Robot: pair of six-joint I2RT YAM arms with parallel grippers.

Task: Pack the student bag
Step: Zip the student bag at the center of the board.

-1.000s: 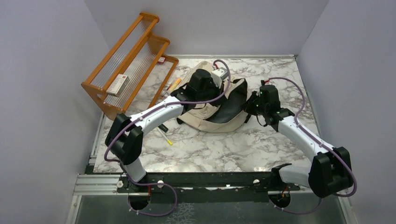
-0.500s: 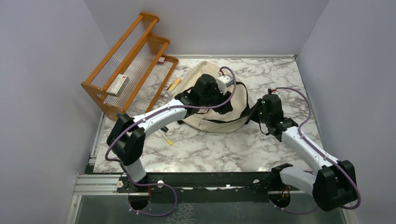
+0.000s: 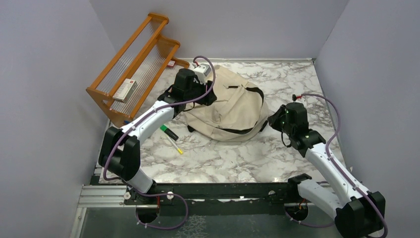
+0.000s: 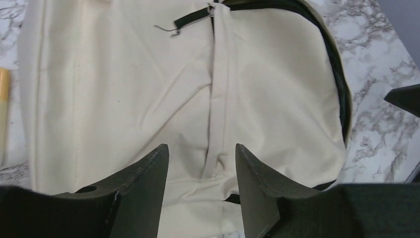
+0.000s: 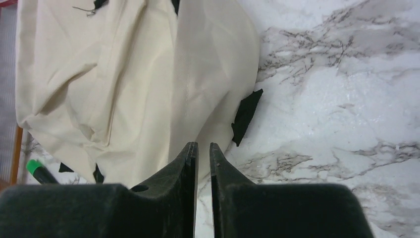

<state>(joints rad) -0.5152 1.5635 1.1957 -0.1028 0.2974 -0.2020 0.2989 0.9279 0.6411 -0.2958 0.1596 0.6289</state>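
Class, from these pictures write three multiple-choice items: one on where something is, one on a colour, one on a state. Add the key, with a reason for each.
1. Where is the wooden rack relative to the student bag?
A. left of it
B. right of it
C. on top of it

2. What colour is the cap of the marker beside the bag?
A. red
B. green
C. blue

3. How do the left fingers stand?
A. shut on a strap
B. apart, nothing between them
C. shut on the marker

Key: 1 A, the top view shows the rack left of the bag. 2 B, the cap shows green in the top view. 3 B, the left wrist view shows a clear gap, with only the bag below.
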